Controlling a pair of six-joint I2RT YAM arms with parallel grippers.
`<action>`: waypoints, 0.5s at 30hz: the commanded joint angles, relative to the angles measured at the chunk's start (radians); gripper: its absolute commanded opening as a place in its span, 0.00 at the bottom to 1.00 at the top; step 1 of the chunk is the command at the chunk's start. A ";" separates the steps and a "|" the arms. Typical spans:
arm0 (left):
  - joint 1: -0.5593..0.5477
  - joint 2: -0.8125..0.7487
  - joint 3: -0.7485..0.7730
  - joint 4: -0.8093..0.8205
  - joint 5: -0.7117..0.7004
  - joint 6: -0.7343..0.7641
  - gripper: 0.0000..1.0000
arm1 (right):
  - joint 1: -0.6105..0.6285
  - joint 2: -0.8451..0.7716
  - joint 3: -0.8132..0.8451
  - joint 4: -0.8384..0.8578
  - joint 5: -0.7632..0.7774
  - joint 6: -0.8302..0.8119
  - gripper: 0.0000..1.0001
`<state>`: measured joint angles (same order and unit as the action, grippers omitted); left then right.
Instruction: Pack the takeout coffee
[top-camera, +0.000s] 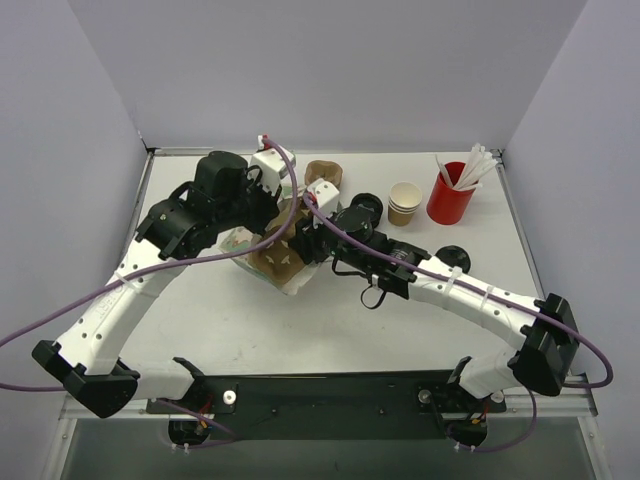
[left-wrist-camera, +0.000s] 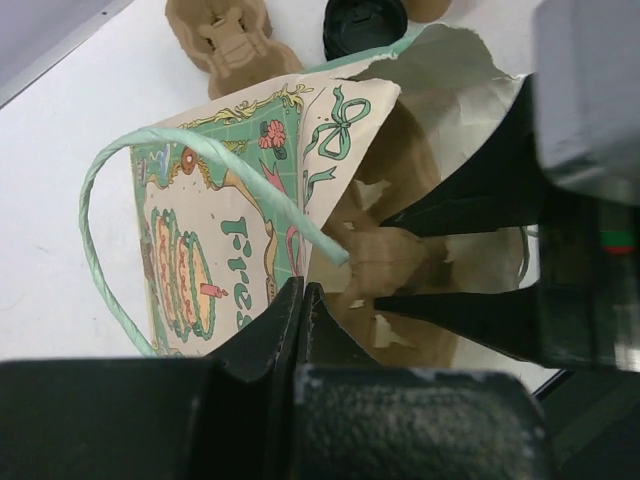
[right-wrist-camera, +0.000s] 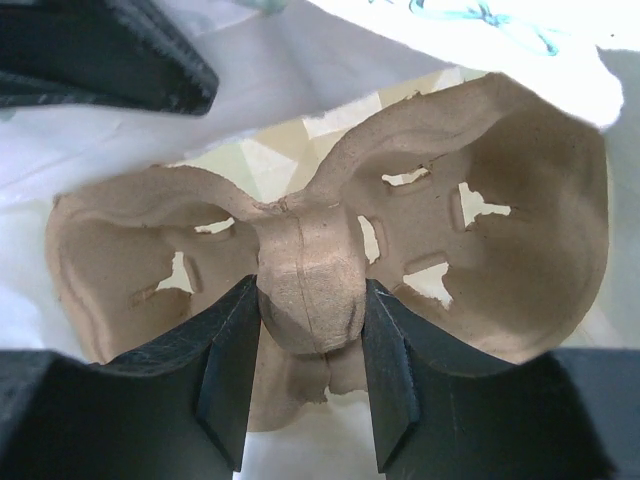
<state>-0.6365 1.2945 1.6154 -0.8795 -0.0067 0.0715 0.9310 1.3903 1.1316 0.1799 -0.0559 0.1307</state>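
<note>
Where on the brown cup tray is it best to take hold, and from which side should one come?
Grip the raised middle post of the cup tray, coming from its open top side. The post stands up between the two cup hollows and looks narrow enough to fit between the fingers, while the hollow walls are wide and curved. The right end effector holds it exactly there.

Two pulp carriers (top-camera: 323, 176), one printed bag (left-wrist-camera: 210, 200), one red cup (top-camera: 447, 203), one cup stack (top-camera: 404, 203)
</note>
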 joint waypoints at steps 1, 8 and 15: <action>-0.023 -0.020 -0.020 0.094 0.054 -0.107 0.00 | 0.009 0.027 -0.016 0.148 0.100 0.030 0.29; -0.040 -0.035 -0.038 0.119 0.054 -0.159 0.00 | 0.008 0.073 -0.055 0.262 0.113 0.047 0.29; -0.045 -0.037 -0.035 0.146 0.102 -0.219 0.00 | 0.000 0.093 -0.087 0.319 0.079 0.049 0.29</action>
<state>-0.6750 1.2869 1.5707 -0.8040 0.0322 -0.0860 0.9360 1.4891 1.0557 0.3611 0.0231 0.1604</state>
